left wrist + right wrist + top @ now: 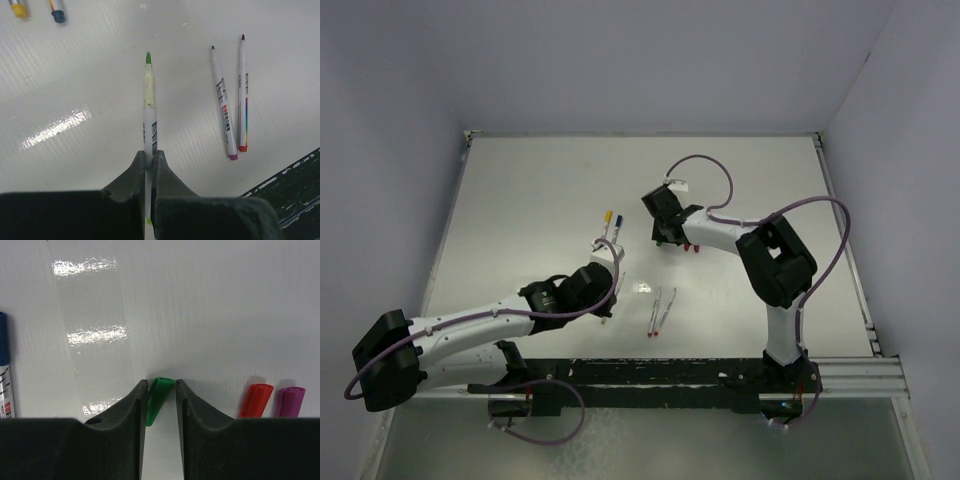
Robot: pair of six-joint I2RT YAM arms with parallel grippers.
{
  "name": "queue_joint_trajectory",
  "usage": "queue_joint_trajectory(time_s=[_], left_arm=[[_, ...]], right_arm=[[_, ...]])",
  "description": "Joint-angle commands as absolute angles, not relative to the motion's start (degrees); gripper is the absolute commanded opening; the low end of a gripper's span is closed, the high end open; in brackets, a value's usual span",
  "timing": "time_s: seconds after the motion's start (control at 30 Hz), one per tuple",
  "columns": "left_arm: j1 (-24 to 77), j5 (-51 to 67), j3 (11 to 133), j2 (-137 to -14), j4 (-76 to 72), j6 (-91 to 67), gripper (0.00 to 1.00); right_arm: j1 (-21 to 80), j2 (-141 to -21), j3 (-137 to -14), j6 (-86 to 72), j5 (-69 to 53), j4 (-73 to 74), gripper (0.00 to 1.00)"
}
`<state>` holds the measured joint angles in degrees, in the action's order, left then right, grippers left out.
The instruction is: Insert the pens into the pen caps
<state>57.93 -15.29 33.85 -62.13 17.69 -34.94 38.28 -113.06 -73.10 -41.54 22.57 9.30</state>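
While apart, three pens (149, 100), three caps (158, 396)

No wording could be read. Green-tipped pen (149, 107): black print on barrel, illegible. Purple-ended pen (223, 102), just right of it: black lettering and a small red block, too fine to read. Red-ended pen (243, 95), further right: the same.

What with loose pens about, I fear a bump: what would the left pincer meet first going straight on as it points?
Likely bare table: the left pincer holds a green-tipped pen aimed past the blue-capped pen, off to one side. Depth is unclear.
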Motion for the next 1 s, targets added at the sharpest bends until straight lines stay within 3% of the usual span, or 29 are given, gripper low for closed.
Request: queue_joint_trajectory(time_s=[0.0,0.4,0.57,0.67,0.97], left_arm=[[58.19,-16.41,33.76,-61.95,15.51,-35.02,0.0],[58.18,-16.45,33.93,-62.74,15.02,-35.42,0.0],[58.2,-16.25,33.69,-62.68,15.14,-35.76,0.0],[58.18,-16.42,33.58,-62.33,15.37,-35.93,0.0],[58.13,-15.37,33.18,-64.07,12.94,-35.73,0.0]], right_arm=[[39.53,-113.43,-74.03,-42.51,25.13,13.45,0.31],[41.21,-113.61,-72.68,-43.45,26.37,15.32,0.32],[41.13,-114.63,-73.19,-43.74,25.31,16.08,0.21],[41.16,-114.97,-73.55,-43.69,25.31,16.79,0.0],[41.14,-110.21,-70.03,-40.5,22.12,12.03,0.0]])
